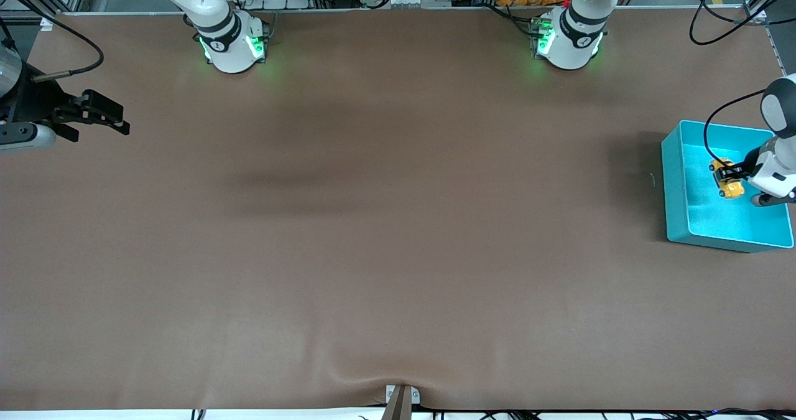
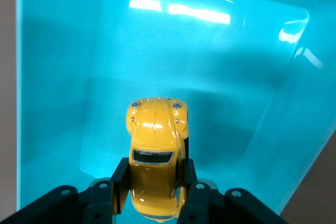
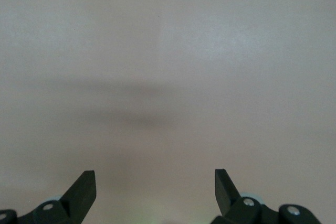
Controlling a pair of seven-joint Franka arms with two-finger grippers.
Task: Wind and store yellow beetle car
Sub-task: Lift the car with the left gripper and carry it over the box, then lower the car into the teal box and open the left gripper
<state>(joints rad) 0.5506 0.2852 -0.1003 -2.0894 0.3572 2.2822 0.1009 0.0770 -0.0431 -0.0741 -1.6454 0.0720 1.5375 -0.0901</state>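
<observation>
The yellow beetle car (image 1: 727, 180) is a tiny yellow-orange toy with dark windows. My left gripper (image 1: 735, 172) is shut on it and holds it over the inside of the turquoise bin (image 1: 678, 183) at the left arm's end of the table. In the left wrist view the car (image 2: 155, 150) sits between the two black fingers (image 2: 119, 182), gripped by its sides, with the bin's floor (image 2: 210, 77) below it. My right gripper (image 1: 102, 116) is open and empty over the bare table at the right arm's end; its wrist view shows the gripper (image 3: 155, 182) with its tips spread wide over brown cloth.
The brown table cover (image 1: 373, 221) fills the view. The two arm bases (image 1: 233, 43) (image 1: 569, 37) stand along the edge farthest from the front camera. A small clamp (image 1: 401, 398) sits at the table's nearest edge.
</observation>
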